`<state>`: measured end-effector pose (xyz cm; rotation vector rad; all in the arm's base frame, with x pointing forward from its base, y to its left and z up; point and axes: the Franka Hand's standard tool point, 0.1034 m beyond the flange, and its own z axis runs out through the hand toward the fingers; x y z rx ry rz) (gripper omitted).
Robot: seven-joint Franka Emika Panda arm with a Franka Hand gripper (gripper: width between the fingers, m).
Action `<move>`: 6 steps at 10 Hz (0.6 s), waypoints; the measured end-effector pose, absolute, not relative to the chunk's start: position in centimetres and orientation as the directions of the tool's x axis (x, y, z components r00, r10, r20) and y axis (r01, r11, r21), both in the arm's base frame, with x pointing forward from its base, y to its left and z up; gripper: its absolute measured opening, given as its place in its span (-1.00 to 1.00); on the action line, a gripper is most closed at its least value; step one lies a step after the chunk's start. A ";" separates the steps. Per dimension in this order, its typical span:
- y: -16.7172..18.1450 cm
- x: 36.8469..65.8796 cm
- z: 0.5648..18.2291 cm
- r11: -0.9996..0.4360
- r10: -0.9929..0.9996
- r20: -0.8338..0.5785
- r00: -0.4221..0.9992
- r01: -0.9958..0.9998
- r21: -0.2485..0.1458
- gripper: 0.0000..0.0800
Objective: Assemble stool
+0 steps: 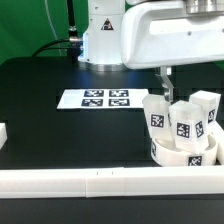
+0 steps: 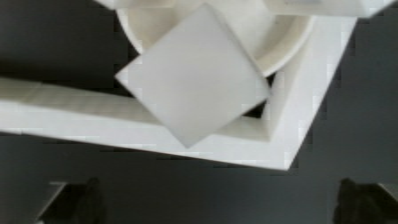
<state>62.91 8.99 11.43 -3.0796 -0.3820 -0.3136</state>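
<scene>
Stool assembly well along, by the look of it: three tagged legs [image 1: 186, 118] standing upright on the round disc seat [image 1: 178, 153], which sits on the table [image 1: 60, 140] in the corner formed by the white rail bars [image 1: 95, 181], at the exterior view's right. Gripper [image 1: 166, 88] hanging just above the nearest leg, jaws spread wide, nothing between them. Step in hand judged as checking or tightening a leg, or drawing clear after seating one; cannot settle which. Next move, if a leg needs more turning: straight descent over the leg top, jaws squared to its flat sides before closing. Marker board [image 1: 96, 99] lying flat, well apart from the stool. Wrist view blurred; one leg face [image 2: 192, 85] sits mid-view, sockets hidden, fingertips [image 2: 68, 200] barely discernible. Seating depth of the legs not readable.
</scene>
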 end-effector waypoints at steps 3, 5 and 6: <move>8.5 62.7 10.6 -0.857 0.514 0.165 0.842 0.509 0.074 0.62; 8.2 62.4 9.8 -0.817 0.577 0.144 0.804 0.570 0.086 0.62; 8.1 62.4 9.8 -0.827 0.562 0.146 0.814 0.556 0.084 0.62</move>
